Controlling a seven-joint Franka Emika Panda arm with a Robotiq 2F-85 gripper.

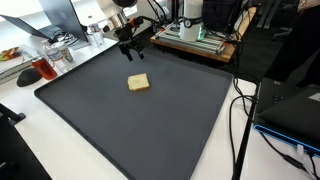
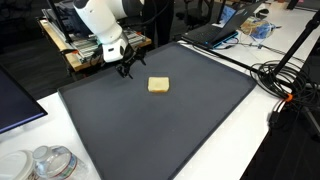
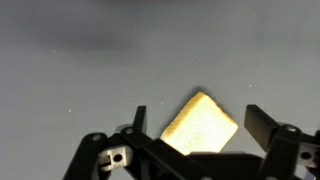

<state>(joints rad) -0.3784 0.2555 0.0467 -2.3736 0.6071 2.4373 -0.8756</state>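
A small tan sponge-like block [image 1: 138, 83] [image 2: 158, 85] lies flat on the dark grey mat [image 1: 150, 125] [image 2: 170, 130] in both exterior views. My gripper [image 1: 131, 47] [image 2: 128, 68] hangs above the mat near its far edge, a short way from the block, open with nothing between its fingers. In the wrist view the block [image 3: 200, 125] shows below and between the two spread fingers, and the gripper [image 3: 200, 120] frame hides its lower corner.
A rack with electronics [image 1: 195, 40] stands behind the mat. Black cables [image 1: 240, 110] [image 2: 285, 85] run along one side of it. A laptop [image 2: 215, 30] sits at the far edge; a glass jar [image 2: 50, 162] and a red item [image 1: 30, 72] stand off the mat.
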